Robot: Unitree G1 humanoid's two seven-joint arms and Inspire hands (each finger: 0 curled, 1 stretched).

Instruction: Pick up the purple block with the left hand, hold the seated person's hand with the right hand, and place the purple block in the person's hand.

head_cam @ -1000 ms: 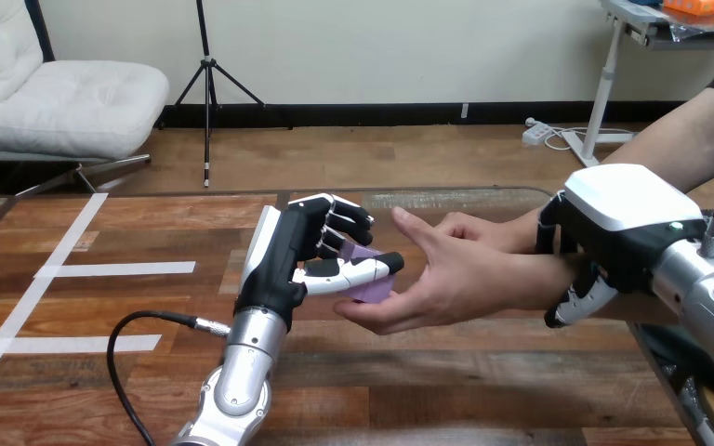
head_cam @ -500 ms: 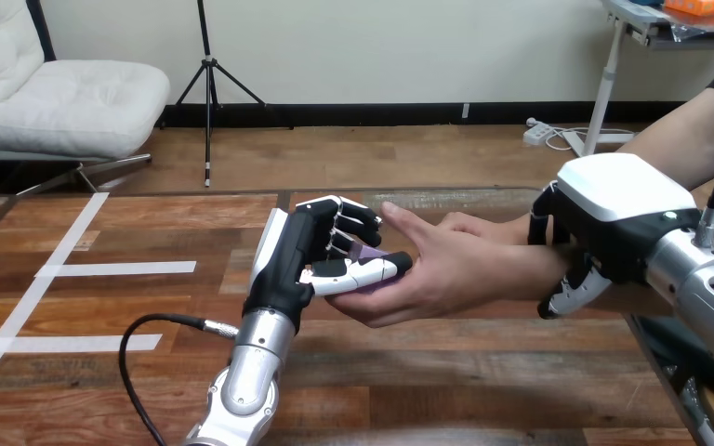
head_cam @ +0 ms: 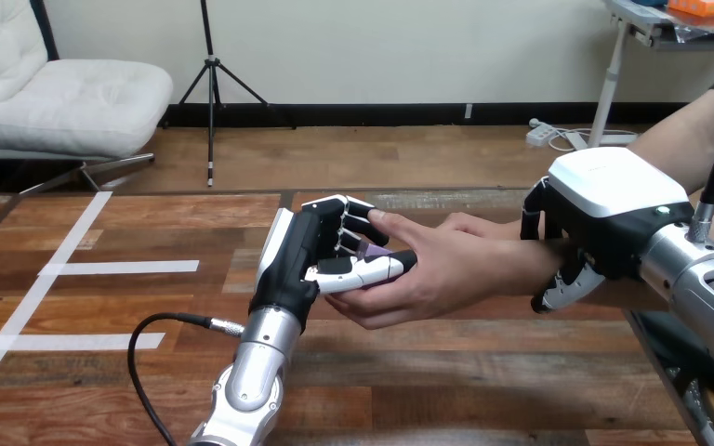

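Observation:
My left hand [head_cam: 305,253] is shut on the purple block [head_cam: 373,251], pinching it between thumb and curled fingers; just a sliver of the block shows. The block rests in the palm of the person's hand [head_cam: 451,274], which is held sideways, thumb up, above the table's middle. My right hand [head_cam: 604,209] sits over the person's wrist at the right, with its fingers [head_cam: 558,290] curled under and round the wrist.
Behind the palm lies a second hand of the person [head_cam: 472,223]. White tape strips [head_cam: 116,268] mark the wooden table [head_cam: 149,307] at the left. A black cable [head_cam: 149,334] loops beside my left forearm.
My left hand has carried the block rightward, deeper into the person's palm, so less purple shows. My right hand on the wrist has shifted slightly left and up.

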